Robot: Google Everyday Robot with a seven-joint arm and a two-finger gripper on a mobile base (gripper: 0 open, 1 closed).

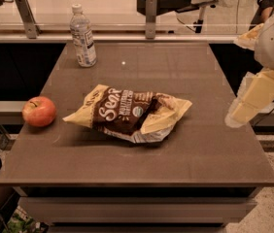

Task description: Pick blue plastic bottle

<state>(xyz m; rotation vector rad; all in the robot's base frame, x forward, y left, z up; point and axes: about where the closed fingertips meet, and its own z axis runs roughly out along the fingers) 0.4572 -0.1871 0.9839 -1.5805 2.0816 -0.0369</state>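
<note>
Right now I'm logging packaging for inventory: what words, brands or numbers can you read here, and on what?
"Sea", large white script on the snack bag; its ending is unclear.
Smaller white lines on the bag: too blurred to read.
Label of the blue plastic bottle: dark print, too small to read.
The apple, at the left, and the gripper, at the view's right side: no text.
</note>
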